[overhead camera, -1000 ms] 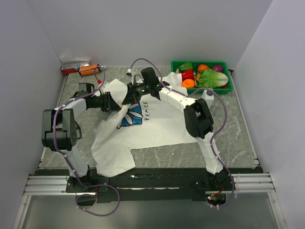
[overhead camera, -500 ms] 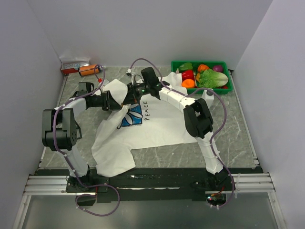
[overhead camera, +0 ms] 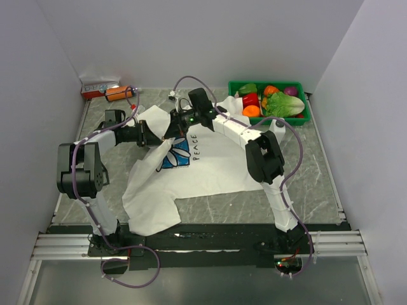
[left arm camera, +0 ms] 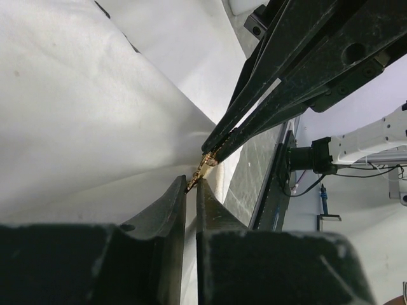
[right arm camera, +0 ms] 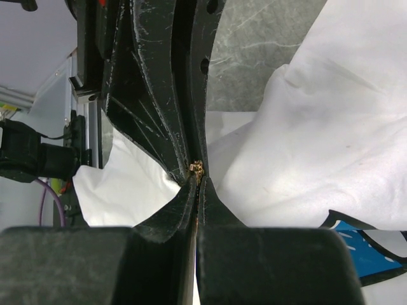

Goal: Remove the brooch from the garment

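Bridging both sets of tips, the brooch (left arm camera: 205, 166) sits on a raised shirt (left arm camera: 82, 114) fold. Its long axis runs from the left fingers (left arm camera: 180, 190), nearly together on its near end, to the right fingers (right arm camera: 188, 190), pressed together on its far end. Neither arm is nearer.
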You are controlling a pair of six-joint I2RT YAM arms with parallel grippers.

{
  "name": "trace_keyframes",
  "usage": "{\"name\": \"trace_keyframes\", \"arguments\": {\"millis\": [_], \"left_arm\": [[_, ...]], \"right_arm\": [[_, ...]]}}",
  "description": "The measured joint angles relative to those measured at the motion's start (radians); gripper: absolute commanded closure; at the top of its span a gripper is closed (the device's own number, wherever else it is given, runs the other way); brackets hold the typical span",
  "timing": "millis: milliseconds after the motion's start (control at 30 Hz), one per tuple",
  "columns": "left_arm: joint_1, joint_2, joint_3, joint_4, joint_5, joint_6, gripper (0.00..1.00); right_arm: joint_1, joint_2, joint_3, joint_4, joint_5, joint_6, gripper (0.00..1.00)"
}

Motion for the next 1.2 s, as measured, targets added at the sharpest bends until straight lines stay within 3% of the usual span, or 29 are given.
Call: {"name": "trace_keyframes", "arguments": {"millis": [233, 400, 700, 800, 833, 867, 967, 1200], "left_arm": [[-0.001, 0.010, 0.000, 0.017, 0.014, -0.018, 0.71], [-0.001, 0.013, 0.001, 0.038, 0.015, -0.021, 0.76], [0.001, 0.024, 0.001, 0.050, 0.033, -0.026, 0.98], [0.002, 0.024, 0.001, 0.037, 0.043, -0.007, 0.99], [0.002, 0.024, 0.001, 0.031, 0.045, 0.000, 0.99], [0.002, 0.024, 0.001, 0.027, 0.047, 0.006, 0.99], [0.002, 0.024, 0.001, 0.018, 0.050, 0.017, 0.99], [-0.005, 0.024, 0.002, -0.033, 0.053, 0.067, 0.99]], "right_arm": [[0.000, 0.009, 0.014, -0.027, -0.005, -0.016, 1.00], [0.000, 0.023, 0.026, -0.034, -0.017, -0.016, 1.00], [-0.001, 0.035, 0.040, -0.043, -0.029, -0.015, 1.00], [-0.001, 0.035, 0.040, -0.046, -0.035, -0.007, 1.00], [-0.001, 0.036, 0.040, -0.047, -0.037, -0.002, 0.95], [-0.001, 0.037, 0.040, -0.047, -0.040, 0.003, 0.81], [-0.008, 0.040, 0.039, -0.043, -0.047, 0.033, 0.63], [-0.034, 0.039, 0.029, 0.000, -0.056, 0.086, 0.54]]}}
